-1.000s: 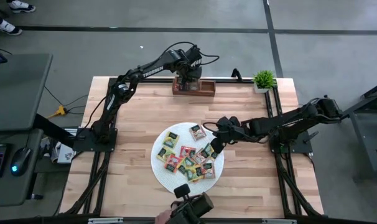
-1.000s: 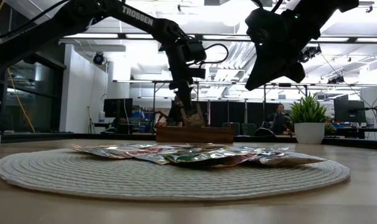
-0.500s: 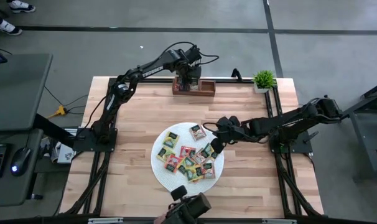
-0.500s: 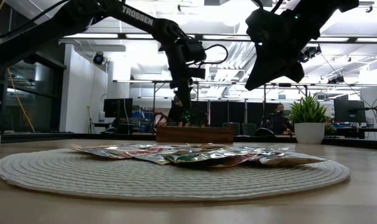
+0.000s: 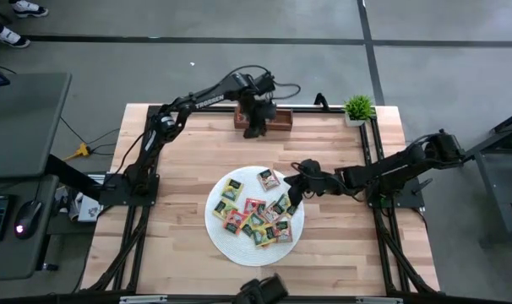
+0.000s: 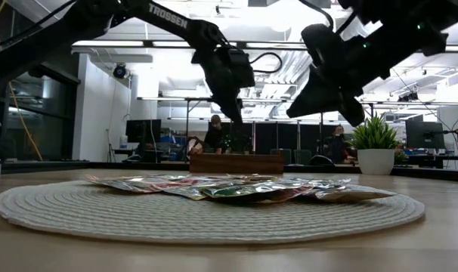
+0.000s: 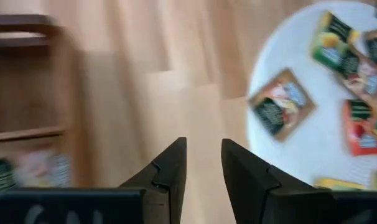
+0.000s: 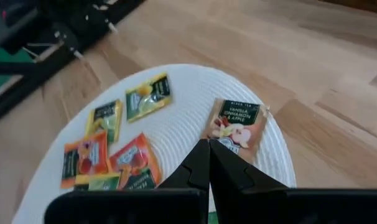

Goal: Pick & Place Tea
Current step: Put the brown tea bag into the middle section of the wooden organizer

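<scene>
On the table [image 5: 188, 169], the round white mat [image 5: 226, 241] carries the tea [image 5: 258, 211]: light, thin, probably slippery packets, best pinched at an edge. Left hand [image 5: 254, 128], at twelve o'clock by the tray [image 5: 281, 121], stands narrowly parted and empty; right hand [image 5: 293, 199], at the mat's three o'clock, is closed, empty.

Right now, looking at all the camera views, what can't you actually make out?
- Tray contents: high view, the left arm covers them; left wrist view, blurred.
- Tea packets in the low view: seen edge-on, labels unreadable.
- Packets under the right claw: high view, hidden by the arm.
- Plant pot: too small for detail.
</scene>
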`<state>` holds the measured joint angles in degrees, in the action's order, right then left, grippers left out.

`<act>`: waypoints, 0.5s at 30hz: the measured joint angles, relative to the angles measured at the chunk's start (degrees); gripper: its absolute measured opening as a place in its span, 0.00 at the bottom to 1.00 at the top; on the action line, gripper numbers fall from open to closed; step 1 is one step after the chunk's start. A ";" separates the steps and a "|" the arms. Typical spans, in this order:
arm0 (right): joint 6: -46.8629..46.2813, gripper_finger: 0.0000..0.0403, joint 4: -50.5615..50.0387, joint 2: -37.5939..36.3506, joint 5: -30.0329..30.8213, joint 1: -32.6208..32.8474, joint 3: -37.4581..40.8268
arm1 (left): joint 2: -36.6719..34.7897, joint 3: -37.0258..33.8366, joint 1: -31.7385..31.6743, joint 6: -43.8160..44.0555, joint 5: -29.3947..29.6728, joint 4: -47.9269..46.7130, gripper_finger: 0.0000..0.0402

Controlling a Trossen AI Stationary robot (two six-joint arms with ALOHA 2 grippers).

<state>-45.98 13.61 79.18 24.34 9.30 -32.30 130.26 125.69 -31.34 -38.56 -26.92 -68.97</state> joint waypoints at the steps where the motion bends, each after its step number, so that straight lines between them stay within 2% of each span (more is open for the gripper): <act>1: 0.20 0.00 0.46 0.00 -0.47 -0.27 0.31 | 0.00 -0.74 0.52 -0.01 -0.33 -0.22 0.25; 9: 6.14 0.00 -0.51 0.04 -5.44 -3.04 -1.18 | 0.03 -9.20 4.34 -0.67 -0.86 0.65 0.24; 15: 7.68 0.00 -0.98 3.91 -8.59 -4.57 -3.97 | 0.07 -15.00 4.73 0.56 -3.28 3.01 0.24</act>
<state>-38.30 12.62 83.08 15.75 4.73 -36.27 130.32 110.69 -26.61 -38.00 -30.20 -65.97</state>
